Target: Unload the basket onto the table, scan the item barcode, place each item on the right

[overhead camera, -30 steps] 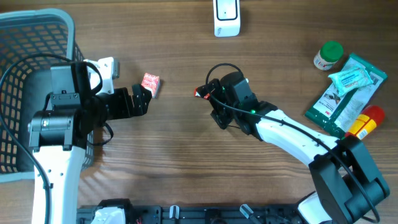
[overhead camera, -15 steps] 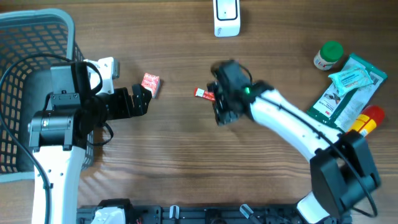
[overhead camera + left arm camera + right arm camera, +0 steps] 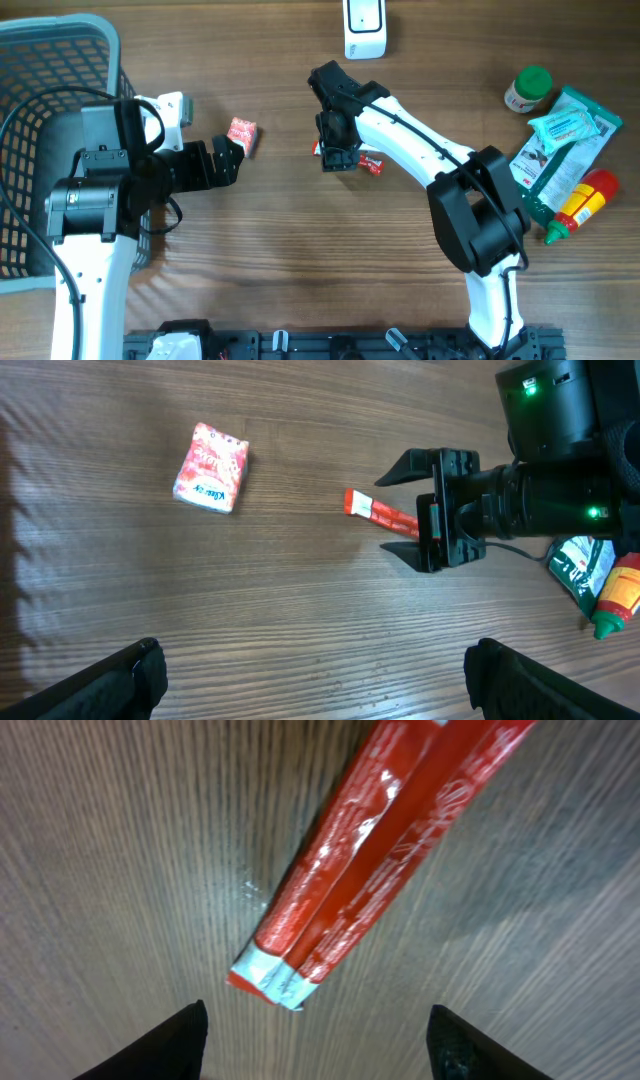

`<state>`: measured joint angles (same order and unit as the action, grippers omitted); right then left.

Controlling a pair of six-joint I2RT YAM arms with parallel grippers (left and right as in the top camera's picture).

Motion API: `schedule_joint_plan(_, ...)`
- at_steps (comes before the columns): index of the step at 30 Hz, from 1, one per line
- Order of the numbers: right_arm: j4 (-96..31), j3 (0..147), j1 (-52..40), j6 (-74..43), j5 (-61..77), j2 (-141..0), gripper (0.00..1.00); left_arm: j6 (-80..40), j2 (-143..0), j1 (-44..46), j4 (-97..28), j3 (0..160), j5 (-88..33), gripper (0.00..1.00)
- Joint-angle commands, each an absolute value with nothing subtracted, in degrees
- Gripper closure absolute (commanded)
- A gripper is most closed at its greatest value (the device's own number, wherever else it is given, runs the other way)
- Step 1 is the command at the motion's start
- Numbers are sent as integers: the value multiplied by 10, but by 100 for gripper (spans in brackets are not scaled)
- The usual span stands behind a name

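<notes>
Red foil marks the task's item: the red stick packet [image 3: 370, 850] lies flat on the wooden table [image 3: 300, 260], slanted, a little above and right of the centre of the overhead frame. We see the right gripper [image 3: 400, 515] lowered over it with its jaws parted, 1 finger on each side of the packet. In the right wrist view the 2 fingertips [image 3: 170, 1040] sit in the lower corners, and bare wood shows between each of them and the packet, so it is straddled but not grasped. 1 sealed end of the packet points toward the lower left of that view. The left gripper [image 3: 232, 158] hangs left of centre in the overhead frame, spread wide and empty. A small red-and-white packet [image 3: 242, 132] lies near its tips; in the left wrist view that packet sits in the upper left, well apart from the stick packet. A white scanner [image 3: 363, 28] rests at the top edge, above the right gripper and apart from it. A grey mesh basket [image 3: 60, 40] fills the upper left corner. Along the right edge we find a green-lidded jar [image 3: 528, 88], a green pouch [image 3: 540, 165] with a pale mint wrapper [image 3: 570, 125] lying on it, and a red-and-yellow bottle [image 3: 582, 195] on its side just beside the pouch.
</notes>
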<state>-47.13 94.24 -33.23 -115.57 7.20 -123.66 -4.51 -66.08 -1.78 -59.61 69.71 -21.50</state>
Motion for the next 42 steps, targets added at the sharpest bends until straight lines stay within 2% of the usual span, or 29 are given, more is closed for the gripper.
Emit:
schedule_joint_plan(1, -471, 954, -334, -1187, 53, -1261, 35, -32, -660, -18, -595, 701, -224, 0)
schedule_joint_plan(11, -466, 953, -332, -1185, 63, -1292, 47, -32, -660, -18, -595, 701, -224, 0)
schedule_joint_plan(18, -477, 952, -329, -1168, 68, -1300, 74, -32, -660, -18, -595, 701, -224, 0)
schedule_joint_plan(23, -512, 952, -329, -1093, 63, -1300, 95, -32, -660, -18, -595, 701, -224, 0)
schedule_joint_plan(28, -551, 953, -329, -858, 63, -1285, 95, -32, -660, -18, -595, 701, -224, 0)
schedule_joint_plan(31, -559, 953, -320, -567, 67, -1251, 95, -32, -660, -18, -595, 701, -224, 0)
schedule_joint_plan(35, -560, 953, -311, -266, 112, -1208, 96, -32, -660, -18, -595, 701, -224, 0)
schedule_joint_plan(42, -606, 952, -311, 121, 156, -1182, 96, -32, -660, -18, -595, 701, -224, 0)
